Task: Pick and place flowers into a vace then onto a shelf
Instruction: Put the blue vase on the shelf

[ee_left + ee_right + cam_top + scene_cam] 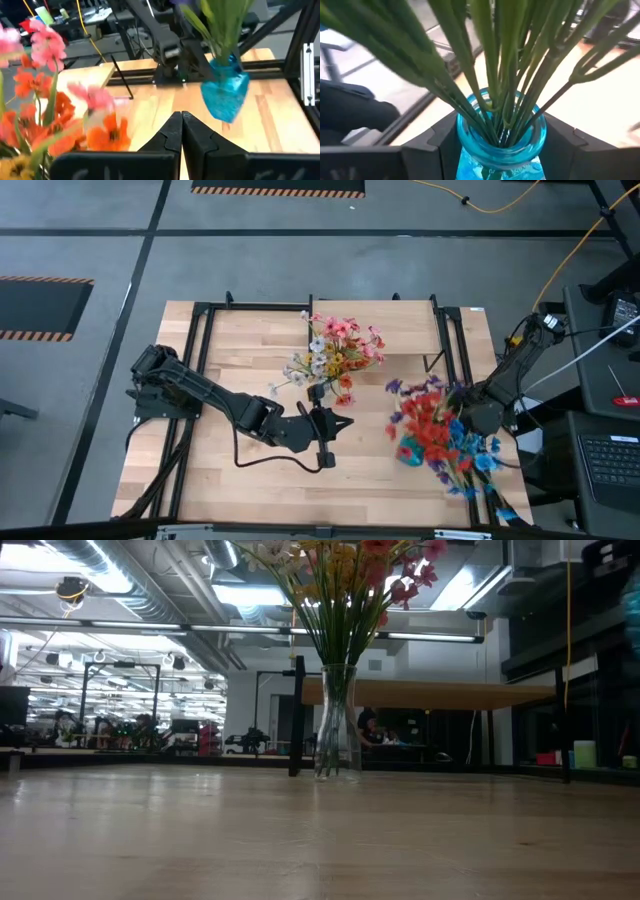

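Gripping blue vase (499, 150), right gripper (497, 145), no readable writing

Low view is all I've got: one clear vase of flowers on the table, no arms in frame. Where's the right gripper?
Observer: The right gripper is closed around the neck of a blue vase full of green stems.
Operator: A second vase? Where is it?
Observer: At the table's right side in the high view, under a bunch of red and blue flowers.
Operator: And the left arm?
Observer: The left gripper is shut and empty, hanging mid-table beside the clear vase bouquet.
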Controlling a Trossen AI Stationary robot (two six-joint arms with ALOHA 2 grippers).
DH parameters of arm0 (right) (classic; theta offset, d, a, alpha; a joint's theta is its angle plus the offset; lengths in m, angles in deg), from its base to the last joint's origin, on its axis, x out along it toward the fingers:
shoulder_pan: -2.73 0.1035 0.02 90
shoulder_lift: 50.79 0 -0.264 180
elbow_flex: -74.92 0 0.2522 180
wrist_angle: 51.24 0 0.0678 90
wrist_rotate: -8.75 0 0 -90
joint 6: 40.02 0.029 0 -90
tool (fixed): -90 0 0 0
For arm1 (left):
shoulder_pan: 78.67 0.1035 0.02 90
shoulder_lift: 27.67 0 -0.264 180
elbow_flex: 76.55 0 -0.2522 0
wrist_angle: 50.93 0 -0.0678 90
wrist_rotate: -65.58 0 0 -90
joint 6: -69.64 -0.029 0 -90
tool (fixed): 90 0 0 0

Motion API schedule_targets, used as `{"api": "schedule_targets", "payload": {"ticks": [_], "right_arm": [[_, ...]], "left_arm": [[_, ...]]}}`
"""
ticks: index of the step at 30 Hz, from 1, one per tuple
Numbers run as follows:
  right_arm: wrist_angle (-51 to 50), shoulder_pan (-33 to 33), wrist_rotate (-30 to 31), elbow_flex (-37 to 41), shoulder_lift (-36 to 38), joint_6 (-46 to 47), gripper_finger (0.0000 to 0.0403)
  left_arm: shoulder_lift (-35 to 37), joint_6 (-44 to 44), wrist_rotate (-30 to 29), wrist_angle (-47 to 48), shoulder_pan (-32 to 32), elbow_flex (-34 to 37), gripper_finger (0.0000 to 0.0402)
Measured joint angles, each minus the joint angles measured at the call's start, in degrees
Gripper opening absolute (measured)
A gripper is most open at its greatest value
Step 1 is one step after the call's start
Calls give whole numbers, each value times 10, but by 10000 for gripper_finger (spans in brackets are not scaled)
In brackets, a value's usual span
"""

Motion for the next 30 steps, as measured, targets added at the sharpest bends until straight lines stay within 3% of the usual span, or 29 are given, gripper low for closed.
{"api": "schedule_targets", "payload": {"ticks": [5,10,16,24,30], "right_arm": [[-57,-33,9,-43,6,-15,198],[-137,-84,78,-92,8,-14,198],[-210,-161,78,-152,12,-14,198],[-299,-234,83,-229,37,18,198],[-329,-268,164,-251,46,27,198]], "left_arm": [[23,5,-5,-21,-10,79,2],[62,22,-12,-70,-13,181,3],[98,90,-77,-180,-12,298,2],[98,136,-90,-208,-29,330,2],[97,131,-91,-213,-39,330,5]]}}
